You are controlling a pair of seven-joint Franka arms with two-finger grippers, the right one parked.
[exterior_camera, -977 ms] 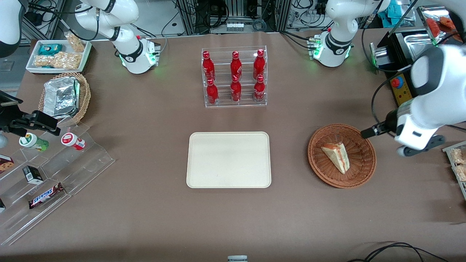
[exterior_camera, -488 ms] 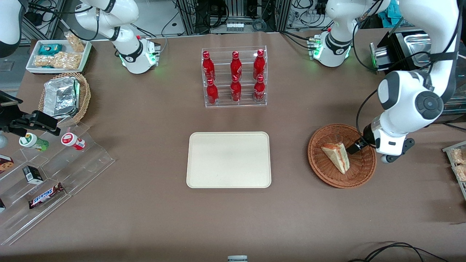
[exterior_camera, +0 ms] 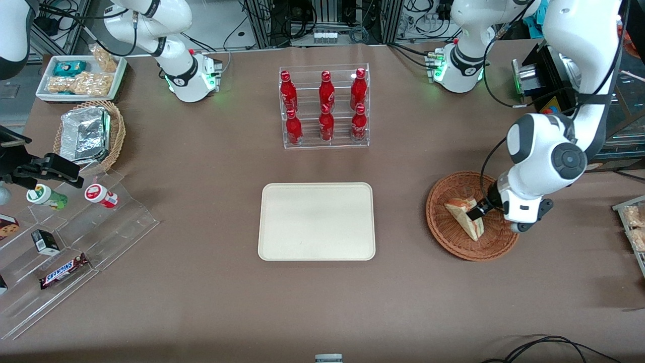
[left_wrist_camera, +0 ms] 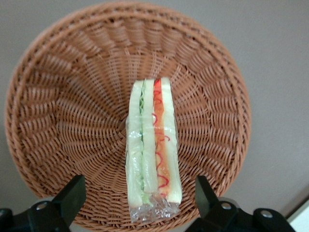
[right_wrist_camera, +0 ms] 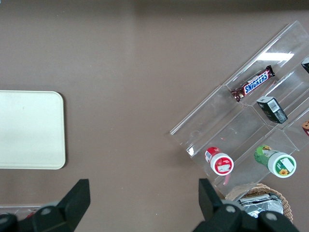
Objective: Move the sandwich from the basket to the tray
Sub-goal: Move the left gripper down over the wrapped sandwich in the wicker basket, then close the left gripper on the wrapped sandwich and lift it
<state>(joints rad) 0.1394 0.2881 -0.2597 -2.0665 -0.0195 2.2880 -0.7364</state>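
Front view: we see the gripper [exterior_camera: 475,214] above the basket [exterior_camera: 472,215], right over the sandwich [exterior_camera: 465,217], which lies in the basket under its tip. The tray [exterior_camera: 316,221] is well apart from it, toward the parked arm's end. Left wrist view: we see the fingers [left_wrist_camera: 72,195] spread wide, one on each side of the sandwich [left_wrist_camera: 152,152], gripping nothing; the basket [left_wrist_camera: 63,116] rim rings both.

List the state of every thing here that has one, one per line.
Sandwich: wrapped, lying in the basket, not gripped.
Basket: holds only the sandwich.
Tray: bare.
Gripper: open, over the basket, fingers either side of the sandwich.
Bottles: upright in the rack.
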